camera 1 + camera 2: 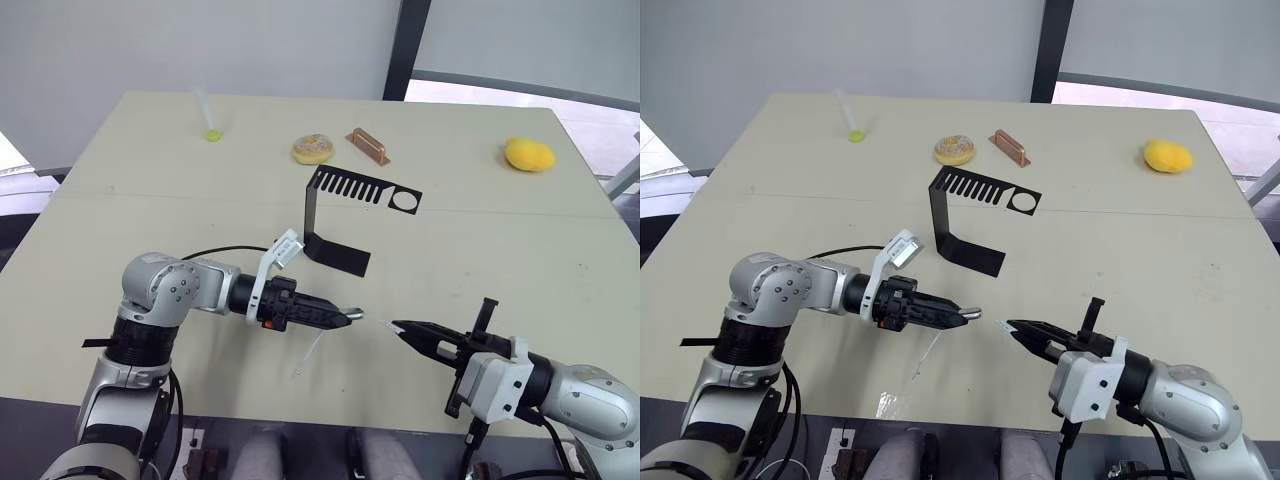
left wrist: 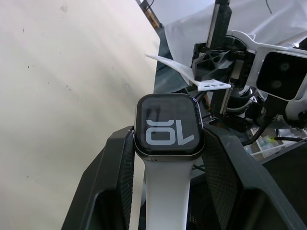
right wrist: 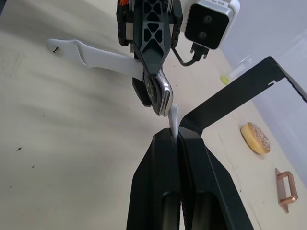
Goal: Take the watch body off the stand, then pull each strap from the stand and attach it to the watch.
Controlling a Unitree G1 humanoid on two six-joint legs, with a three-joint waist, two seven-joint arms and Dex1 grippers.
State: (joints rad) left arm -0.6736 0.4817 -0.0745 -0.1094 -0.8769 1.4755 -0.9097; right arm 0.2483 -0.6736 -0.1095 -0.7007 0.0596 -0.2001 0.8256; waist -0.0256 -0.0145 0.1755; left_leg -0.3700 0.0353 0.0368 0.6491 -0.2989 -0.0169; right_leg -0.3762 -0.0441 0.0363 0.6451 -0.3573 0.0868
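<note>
Left tool (image 1: 352,317) gripping watch body (image 2: 169,125), right tool (image 3: 175,136) pinching strap (image 3: 173,115)

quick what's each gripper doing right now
Left gripper: shut on the watch body, one strap already attached.
Right gripper: shut on the second strap.

Beige table (image 1: 520,250) bearing a black stand (image 1: 340,215) near its centre. Along the far side lie a tube with a green tip (image 1: 207,115), a doughnut-like round object (image 1: 313,149), a copper-coloured handle (image 1: 368,145) and a yellow object (image 1: 529,154).
</note>
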